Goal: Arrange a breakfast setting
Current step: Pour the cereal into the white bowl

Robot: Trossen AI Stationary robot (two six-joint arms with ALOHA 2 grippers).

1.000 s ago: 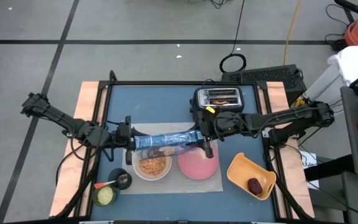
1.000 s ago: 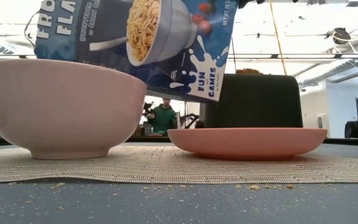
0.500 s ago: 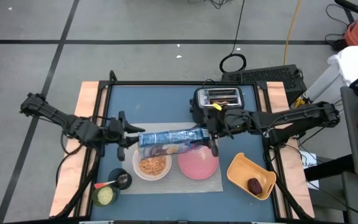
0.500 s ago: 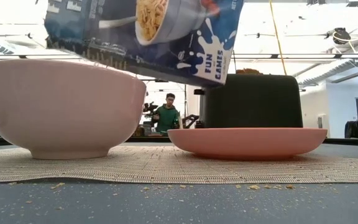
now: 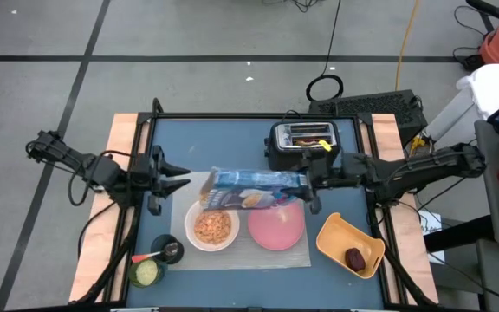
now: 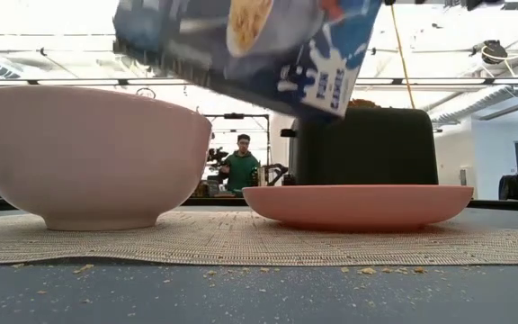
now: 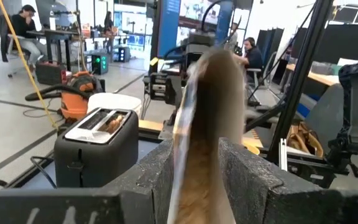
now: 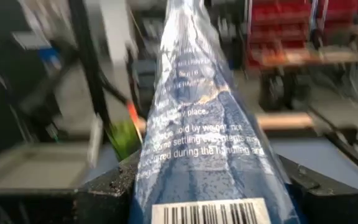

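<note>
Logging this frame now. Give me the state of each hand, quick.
Left hand: open, empty, off the cereal bag's open end.
Right hand: closed on the cereal bag, held above the bowl and plate.

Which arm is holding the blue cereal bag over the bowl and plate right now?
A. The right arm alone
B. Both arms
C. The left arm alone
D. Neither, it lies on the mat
A: the right gripper clamps the cereal bag at one end, while the left gripper stands open, apart from the other end.
</note>
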